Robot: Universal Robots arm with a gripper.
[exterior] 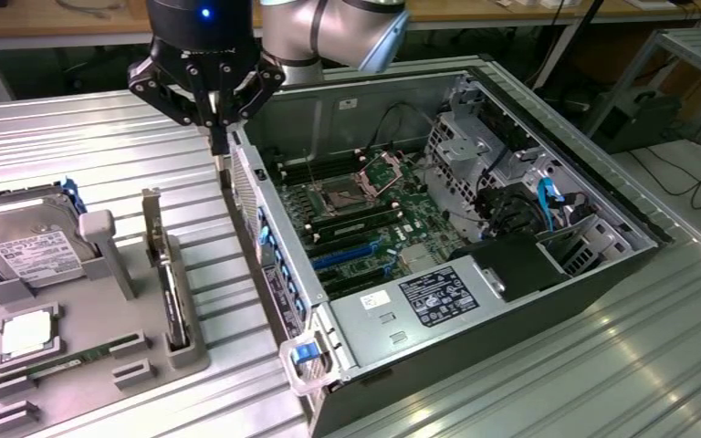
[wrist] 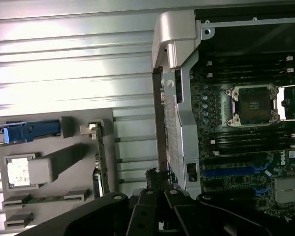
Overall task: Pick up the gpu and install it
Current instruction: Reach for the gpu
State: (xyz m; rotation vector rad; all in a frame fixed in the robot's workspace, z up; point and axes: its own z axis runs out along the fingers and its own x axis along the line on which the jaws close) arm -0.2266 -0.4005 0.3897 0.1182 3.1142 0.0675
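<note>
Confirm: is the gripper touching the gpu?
Apart. Exterior view: the shut gripper is over the case wall; the gpu stands in the tray, a plain gap between them.

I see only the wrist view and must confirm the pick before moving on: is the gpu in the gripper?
Observer: No. In the exterior view the gripper is shut with nothing between its fingers.
Operator: Where does it hang?
Observer: Close to the top of the computer case wall that faces the grey holder.
Operator: And the card?
Observer: The gpu stands on edge in the grey holder, its bracket end rising nearest the gripper.
</note>
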